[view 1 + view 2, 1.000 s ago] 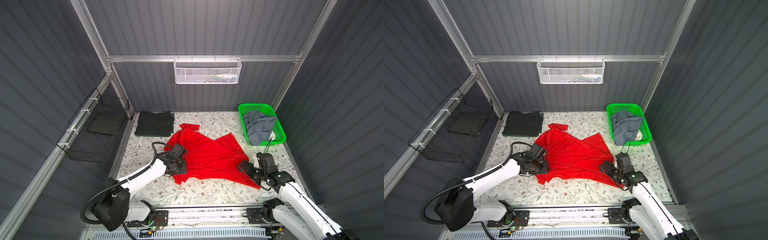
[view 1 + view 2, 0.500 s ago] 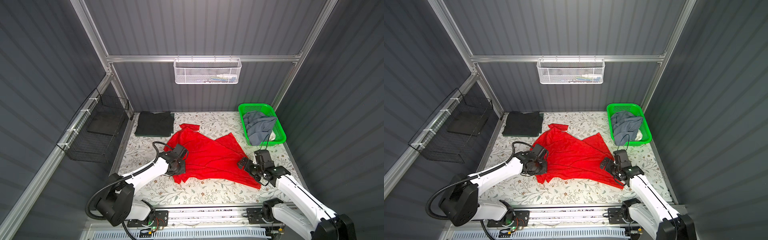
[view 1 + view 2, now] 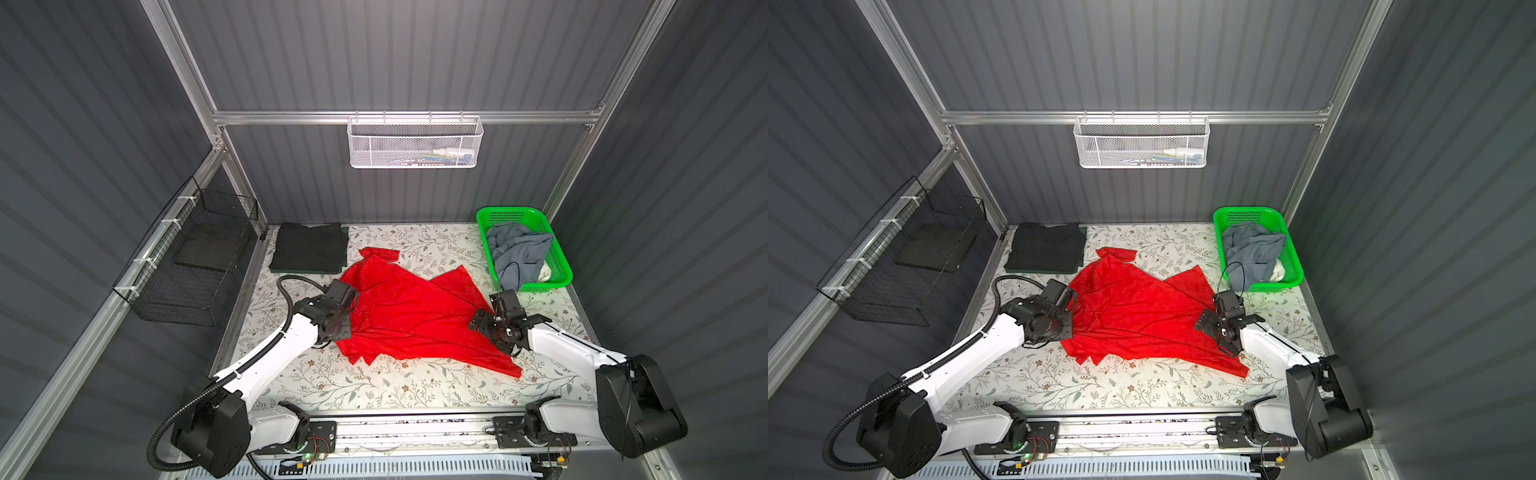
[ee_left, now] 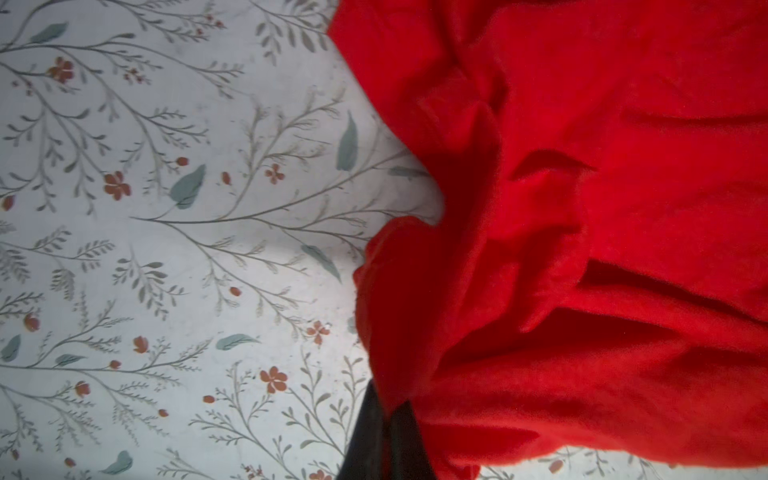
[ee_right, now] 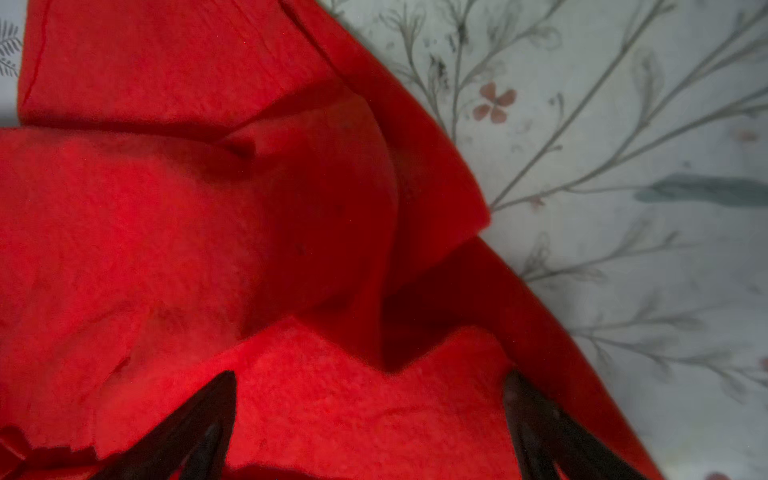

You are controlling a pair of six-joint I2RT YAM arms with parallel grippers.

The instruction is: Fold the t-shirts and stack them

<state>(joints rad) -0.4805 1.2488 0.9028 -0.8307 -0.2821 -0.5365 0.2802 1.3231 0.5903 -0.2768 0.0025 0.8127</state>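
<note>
Top views both: red shirt (image 3: 411,320) sprawls mid-frame, grey shirt (image 3: 515,249) sits in the basket (image 3: 509,210) at right, folded dark shirts (image 3: 309,249) upper left. Left wrist: left gripper (image 4: 388,415) is clenched on the red edge, probably to pull it flat. Right wrist: right gripper (image 5: 370,376) gapes over cloth, grabbing nothing.

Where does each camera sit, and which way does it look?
Top views: a pair side by side, high over the robot's side of the table, looking down; the left arm and right arm both show.
Left wrist: on the left arm, looking past the shut left gripper, which pinches the red shirt.
Right wrist: on the right arm, looking past the open right gripper, low over the shirt.
Shared: all four show the red shirt on the floral table.
</note>
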